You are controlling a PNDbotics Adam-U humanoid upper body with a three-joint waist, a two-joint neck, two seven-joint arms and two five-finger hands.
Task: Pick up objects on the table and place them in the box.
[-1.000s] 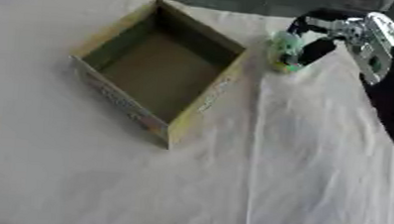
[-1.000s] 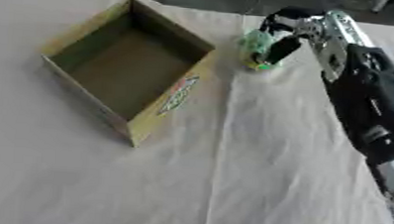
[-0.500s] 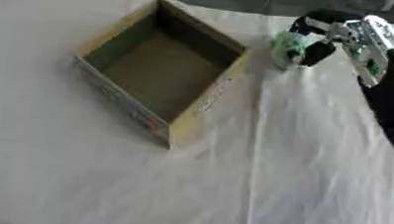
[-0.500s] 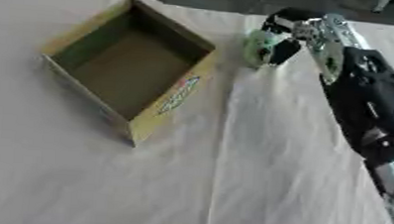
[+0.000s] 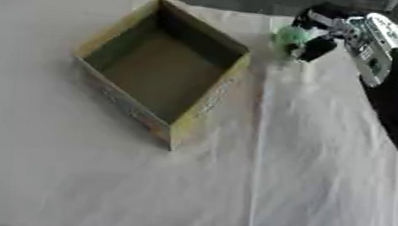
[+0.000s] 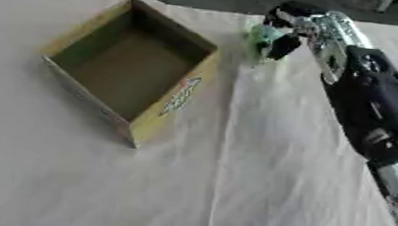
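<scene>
**Q:** so what actually changed in the last second? looks like nothing to me

**A:** Not much, but something. The right hand [image 6: 298, 29] was already curled round the small green object [image 5: 288, 37] a second ago, and it's still wrapped on it now, fingers and thumb closed around the thing. The difference is the position: the hand is slightly higher above the white cloth [image 5: 303, 182] (hard to say whether the object has risen too, it is half hidden by fingers). The box itself hasn't budged.

**Q:** meaning for the task?

**A:** I'd say the grasp is done and the carry hasn't begun yet. The object sits just beside the box's far right corner, still outside it, so what's left is moving it over the opening and letting go. The wall nearest the hand is the thing to clear.

**Q:** counts?

**A:** One box, open-topped, nothing visible inside. One green object, in the hand. One robot hand showing (the left one isn't in either view). I can't see any other loose items on the cloth.
</scene>
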